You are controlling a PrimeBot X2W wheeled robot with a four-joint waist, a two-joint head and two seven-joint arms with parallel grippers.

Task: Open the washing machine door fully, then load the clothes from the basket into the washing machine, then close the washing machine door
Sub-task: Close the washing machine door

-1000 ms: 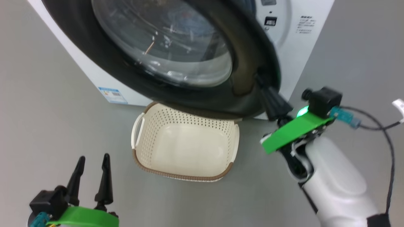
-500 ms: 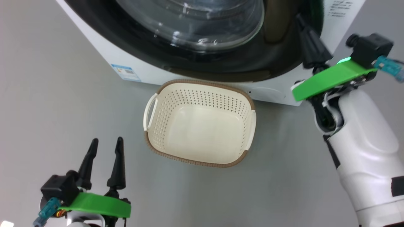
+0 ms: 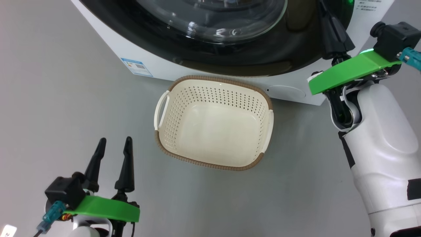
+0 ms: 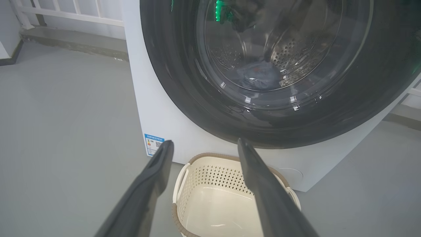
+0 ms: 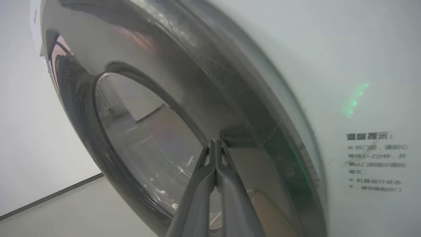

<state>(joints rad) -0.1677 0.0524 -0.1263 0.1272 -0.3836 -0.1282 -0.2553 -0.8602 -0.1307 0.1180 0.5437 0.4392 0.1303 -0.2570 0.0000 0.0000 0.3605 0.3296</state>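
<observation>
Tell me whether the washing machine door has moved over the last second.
Yes: the washing machine door has swung in toward the washing machine, closing the gap at its right edge.

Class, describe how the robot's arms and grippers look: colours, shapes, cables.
The left gripper and right gripper each have two long tapering dark fingers. Behind sit a bright green plate, a black camera block with teal plug, and a glossy white forearm.
</observation>
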